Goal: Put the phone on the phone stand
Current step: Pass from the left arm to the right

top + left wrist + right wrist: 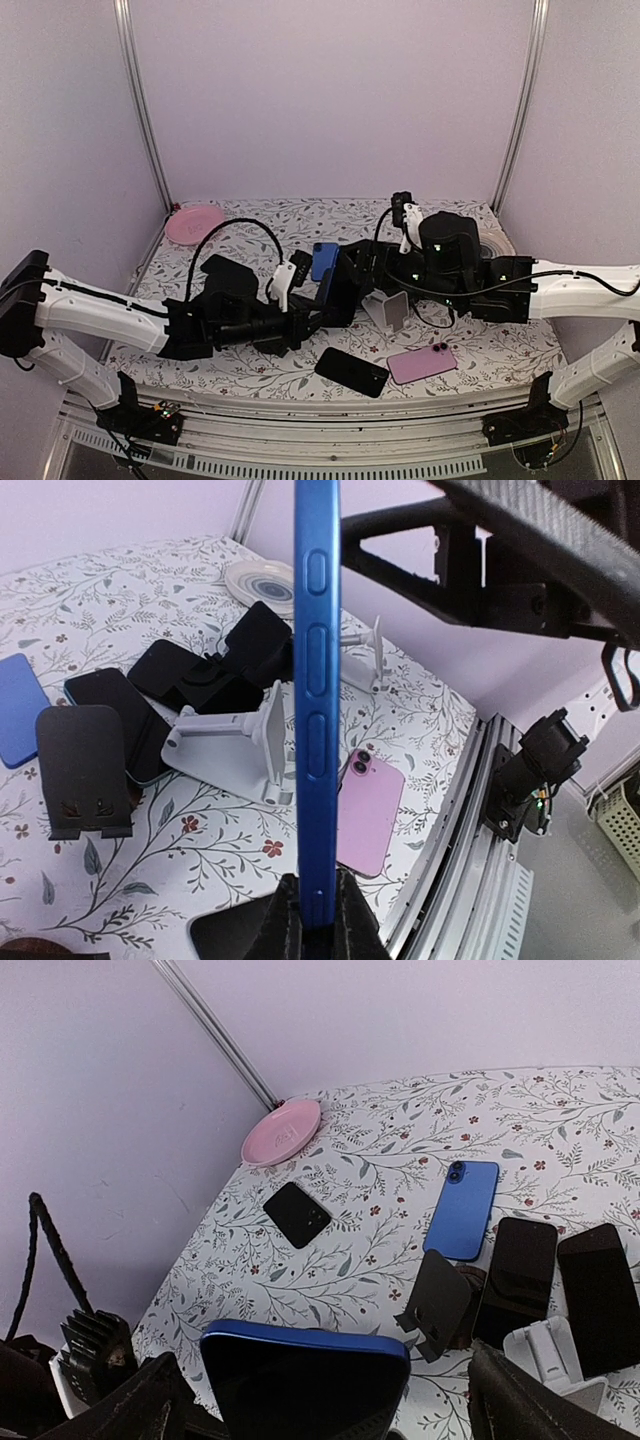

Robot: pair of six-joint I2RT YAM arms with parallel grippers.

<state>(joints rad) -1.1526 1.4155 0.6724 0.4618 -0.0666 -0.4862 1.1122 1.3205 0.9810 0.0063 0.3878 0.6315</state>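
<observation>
A blue phone [316, 680] stands upright on its edge above the table, and my left gripper [318, 905] is shut on its lower end. In the right wrist view the same blue phone [305, 1375] shows its dark screen. My right gripper [325, 1405] stands open around it, its fingers [520, 1400] spread wide on either side. A white phone stand [390, 310] sits on the table just right of the two grippers, and a black phone stand [85, 770] stands behind it. In the top view my left gripper [322, 300] and right gripper [347, 278] meet at the table's middle.
A second blue phone [462, 1208] lies flat at the back. Two black phones [515, 1280] lie beside the black stand. A pink phone [421, 362] and a black phone [352, 371] lie near the front edge. A pink plate [195, 222] sits back left.
</observation>
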